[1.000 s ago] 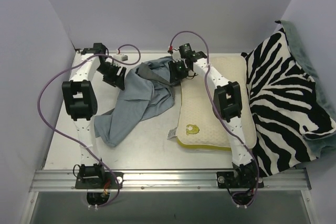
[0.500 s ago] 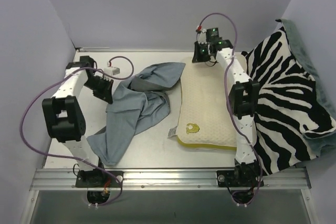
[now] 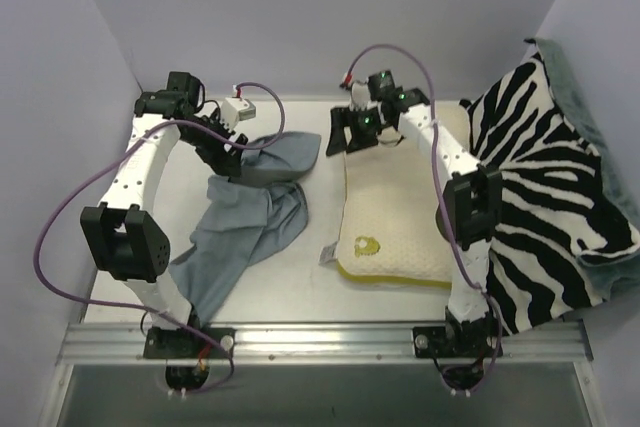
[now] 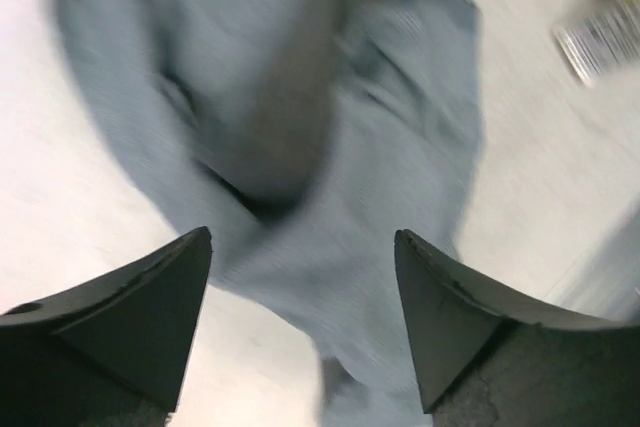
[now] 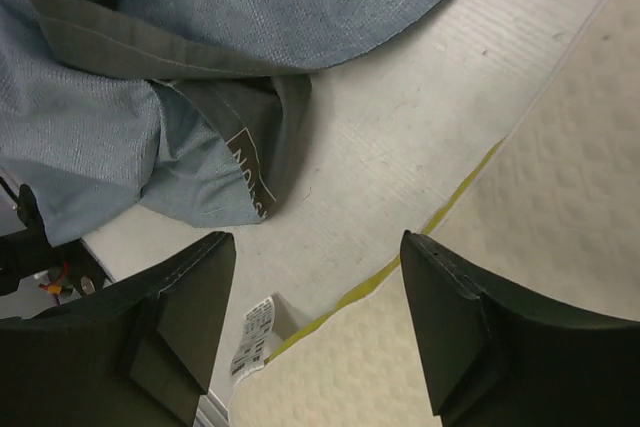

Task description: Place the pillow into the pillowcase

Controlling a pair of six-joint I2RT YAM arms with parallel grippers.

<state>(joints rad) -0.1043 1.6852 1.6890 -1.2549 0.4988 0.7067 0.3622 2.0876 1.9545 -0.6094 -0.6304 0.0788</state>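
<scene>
Pale lilac walls (image 3: 300, 7) on 3 sides; white table (image 3: 290, 267), alu rail (image 3: 320, 342) at front.

Even bright light, left wrist blurred

The pale table (image 3: 300, 282) carried a crumpled blue-grey pillowcase (image 3: 240, 222) on its left half, running from the far middle toward the near left edge. To its right, with bare tabletop between, a cream pillow (image 3: 395, 217) lay flat, yellow-banded end nearest. A zebra-striped cloth (image 3: 545, 197) covered the right side beside the pillow.
</scene>
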